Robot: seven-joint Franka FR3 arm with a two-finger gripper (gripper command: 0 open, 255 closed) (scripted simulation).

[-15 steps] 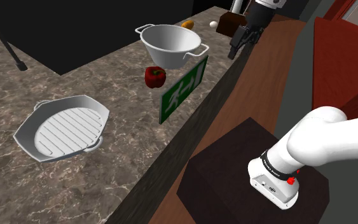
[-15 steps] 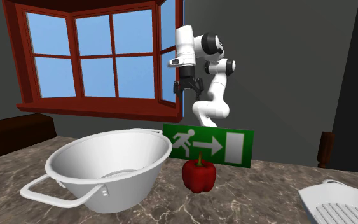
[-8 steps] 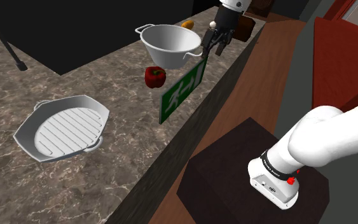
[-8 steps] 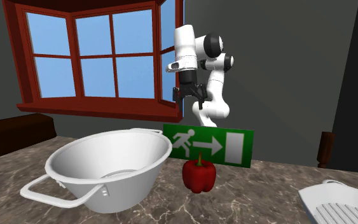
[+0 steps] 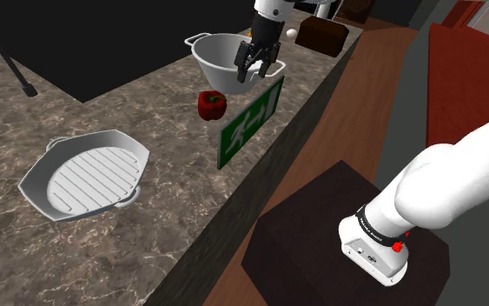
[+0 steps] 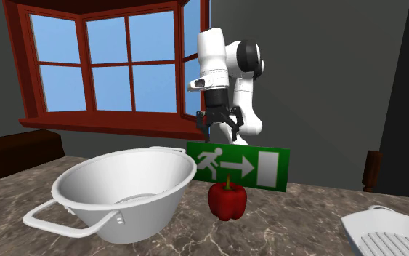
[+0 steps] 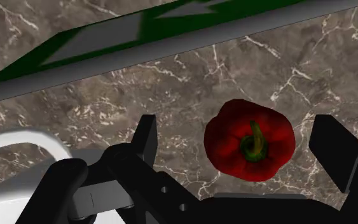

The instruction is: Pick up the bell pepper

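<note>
Gripper point(image 7: 236, 135) open: black fingers point(image 7: 147, 130) spread wide, clasping nothing, touching nothing. Pointed straight down at the counter point(image 7: 171, 89), presumably to set up a grasp from above.

Directly below the gap, the bell pepper point(image 7: 234, 153): red, resting on the marbled counter, green stem up toward the hand. Not centred; somewhat nearer one finger than the other. Well apart from the fingertips in height, judging by the shoulder view, with the gripper point(image 5: 256, 69) high over the counter and the bell pepper point(image 5: 212, 104) below it. Opening judged ample to straddle the fruit.

Just beyond the pepper from the fingers, a green exit sign point(image 7: 107, 38), upright on its long edge along the counter's front. Close enough to limit the approach from that side; a likely reason for coming down from overhead and not from the flank. Same sign point(image 6: 239, 166) seen across the counter, directly behind the bell pepper point(image 6: 227, 200), with the gripper point(image 6: 217, 127) above its top edge.

Beside the finger farther from the pepper, the rim of a white two-handled bowl point(image 7: 44, 143). Near, but apart from pepper and sign.

Farther off along the counter, a white ridged pan point(image 5: 86, 178), well clear of the work.

Assessment: approach stage, descent not yet made. Small sideways correction advisable before closing. Risk: a rounded, glossy body rolling off-centre under uneven finger contact.
</note>
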